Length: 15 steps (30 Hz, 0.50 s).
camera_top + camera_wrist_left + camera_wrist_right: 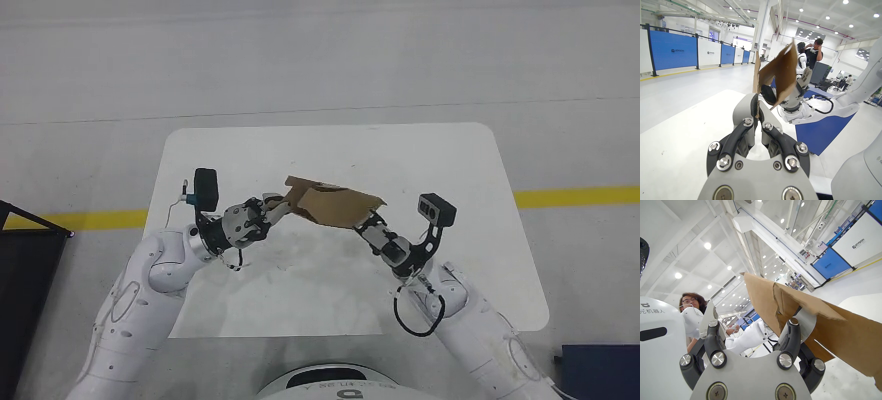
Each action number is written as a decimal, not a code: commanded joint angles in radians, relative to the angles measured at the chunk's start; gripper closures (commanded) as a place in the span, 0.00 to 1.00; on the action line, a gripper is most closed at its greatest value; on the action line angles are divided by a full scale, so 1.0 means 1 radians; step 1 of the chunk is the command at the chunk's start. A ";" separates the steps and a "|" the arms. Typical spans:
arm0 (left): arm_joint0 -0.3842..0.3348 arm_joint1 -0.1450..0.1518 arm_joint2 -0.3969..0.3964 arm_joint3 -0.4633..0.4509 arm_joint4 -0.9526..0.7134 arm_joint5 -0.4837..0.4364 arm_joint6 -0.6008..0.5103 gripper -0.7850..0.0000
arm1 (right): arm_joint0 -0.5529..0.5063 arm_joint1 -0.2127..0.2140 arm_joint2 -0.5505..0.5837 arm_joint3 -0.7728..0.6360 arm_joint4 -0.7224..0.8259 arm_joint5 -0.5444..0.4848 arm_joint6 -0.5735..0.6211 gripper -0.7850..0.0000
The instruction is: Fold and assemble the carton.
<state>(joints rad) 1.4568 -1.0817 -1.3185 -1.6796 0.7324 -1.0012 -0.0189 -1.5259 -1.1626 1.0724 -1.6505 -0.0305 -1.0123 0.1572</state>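
You had the carton [335, 204] lifted off the white table [460, 165], just above mid-frame in the top view, slung between both arms. It was a brown cardboard blank, partly folded, w/ panels standing at angles to each other.

Your L gripper [272, 208] sat at the carton's left end in the top view. In the left wrist view it was pinched tight on a thin edge of the cardboard, w/ nothing but the sheet between the pads [753, 106]. From that grip the carton [783, 75] ran edge-on, then opened out into a wider panel.

Your R gripper [372, 226] was at the carton's right end in the top view, just lower right of it. Its jaws were spread wide, not clamped. In the right wrist view one finger [802, 321] touched the cardboard, its tip tucked behind a ragged, torn-looking flap, while the other finger [710, 313] stood well apart from the sheet. In the left wrist view you could see that same R gripper [786, 85] straddling a panel, w/ one dark pad on the near side and the other finger past the far side.

A yellow floor stripe [580, 196] ran behind the table at mid-height, left and right.
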 commanded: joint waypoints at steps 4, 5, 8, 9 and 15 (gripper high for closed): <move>0.006 0.001 0.000 -0.003 0.010 -0.002 0.003 1.00 | -0.007 0.009 0.005 -0.021 0.026 0.000 0.060 0.51; 0.007 0.001 -0.001 -0.003 0.011 0.000 0.005 1.00 | -0.010 0.010 0.009 -0.025 0.025 0.000 0.067 0.53; 0.015 0.000 0.004 -0.008 0.018 0.006 0.008 1.00 | -0.022 0.013 0.011 -0.035 0.027 0.000 0.085 0.67; 0.017 0.000 0.005 -0.011 0.020 0.010 0.009 1.00 | -0.025 0.014 0.013 -0.036 0.025 0.000 0.089 0.83; 0.032 -0.004 0.003 -0.017 0.010 0.070 0.041 0.56 | -0.039 0.018 0.020 -0.016 -0.010 0.000 0.108 1.00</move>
<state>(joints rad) 1.4871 -1.0846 -1.3143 -1.6962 0.7427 -0.9450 0.0148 -1.5641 -1.1451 1.0911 -1.6707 -0.0326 -1.0123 0.2634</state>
